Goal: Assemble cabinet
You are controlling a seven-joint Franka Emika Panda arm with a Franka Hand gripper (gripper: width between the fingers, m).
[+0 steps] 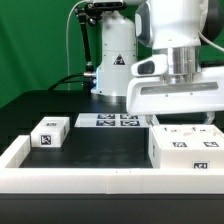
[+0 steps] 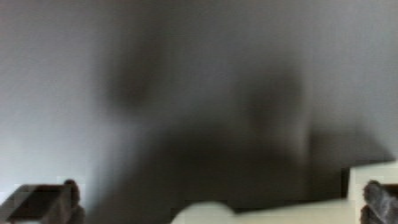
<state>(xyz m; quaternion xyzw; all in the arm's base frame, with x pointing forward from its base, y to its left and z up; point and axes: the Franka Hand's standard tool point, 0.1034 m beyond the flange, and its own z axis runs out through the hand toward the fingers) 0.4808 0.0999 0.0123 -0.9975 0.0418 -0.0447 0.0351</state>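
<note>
On the black desk [image 1: 105, 152], toward the exterior view's right, the cabinet [image 1: 186, 150] stands as a large white box; black-and-white square tags show on its top and front faces. A small white block [image 1: 50, 133], also tagged, rests on the desk toward the exterior view's left, well apart from the cabinet. The marker board [image 1: 108, 121] lies flat at the rear of the desk, between the block and the cabinet and just in front of the arm's base [image 1: 112, 62]. A long low white rail [image 1: 90, 182] edges the near side of the desk and turns along the side at the exterior view's left. The arm's broad white hand body [image 1: 175, 95] hangs directly above the cabinet; it does not touch the box top. In the wrist view the two dark fingertips [image 2: 45, 204] sit at opposite edges of the picture, far apart; the jaws are therefore released and spread wide, with nothing gripped between them. The rest of the wrist view is blurred grey; the pale patch between the fingertips cannot be identified.
</note>
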